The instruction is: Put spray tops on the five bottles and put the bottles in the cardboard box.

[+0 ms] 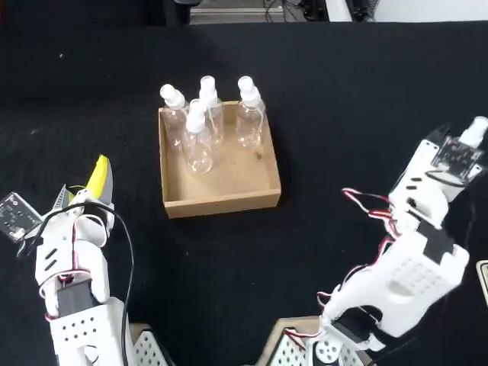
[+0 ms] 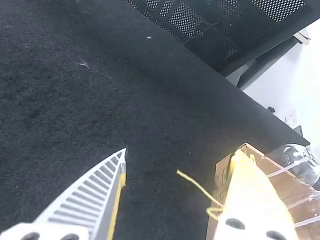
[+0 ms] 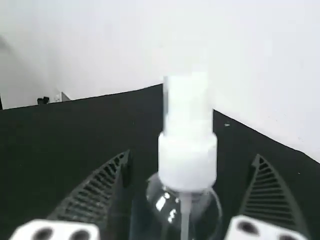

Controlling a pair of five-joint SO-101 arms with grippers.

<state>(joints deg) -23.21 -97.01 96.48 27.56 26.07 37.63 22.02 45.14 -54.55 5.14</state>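
Note:
The cardboard box point(image 1: 221, 200) stands mid-table with several clear bottles upright in its far half, each wearing a white spray top point(image 1: 249, 93). At the table's right edge, my right gripper point(image 1: 460, 150) is shut on one more clear bottle point(image 3: 182, 207); its white spray top point(image 3: 187, 145) sticks out past the fingertips point(image 3: 102, 187). My left gripper point(image 1: 80, 189), with one yellow finger point(image 1: 99, 177), is open and holds nothing, above the black cloth left of the box. In the left wrist view the left gripper point(image 2: 180, 155) faces a box corner point(image 2: 224, 172) and a bottle point(image 2: 300, 160) inside.
Black cloth point(image 1: 343, 99) covers the table. The near half of the box floor point(image 1: 232, 177) is bare. A tan object point(image 1: 483, 280) lies at the right edge. The arm bases point(image 1: 305, 347) stand along the near edge. A mesh chair point(image 2: 225, 25) is behind the table.

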